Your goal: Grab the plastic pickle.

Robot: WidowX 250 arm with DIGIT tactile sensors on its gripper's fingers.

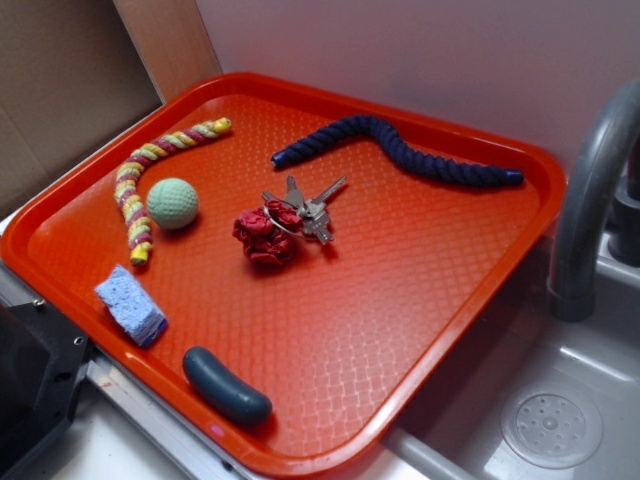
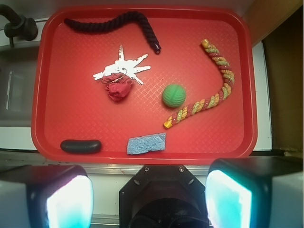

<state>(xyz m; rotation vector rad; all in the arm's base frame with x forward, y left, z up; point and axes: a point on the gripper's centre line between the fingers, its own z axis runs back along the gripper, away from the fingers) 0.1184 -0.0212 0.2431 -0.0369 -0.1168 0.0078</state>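
Only from the wrist view, the open claw (image 2: 149, 197) faces the sponge.

Red tray (image 1: 420, 330) carries pickle (image 1: 226, 385), sponge (image 1: 131, 305), ball (image 1: 172, 203), keys (image 1: 310, 208), two ropes (image 1: 400, 150).

The exterior view looks down at an angle on the tray (image 1: 340, 330) from one corner, fairly close. The wrist view looks straight down from high above (pincer (image 2: 149, 199) fingers frame its bottom edge). Both share the whole tray (image 2: 142, 28).
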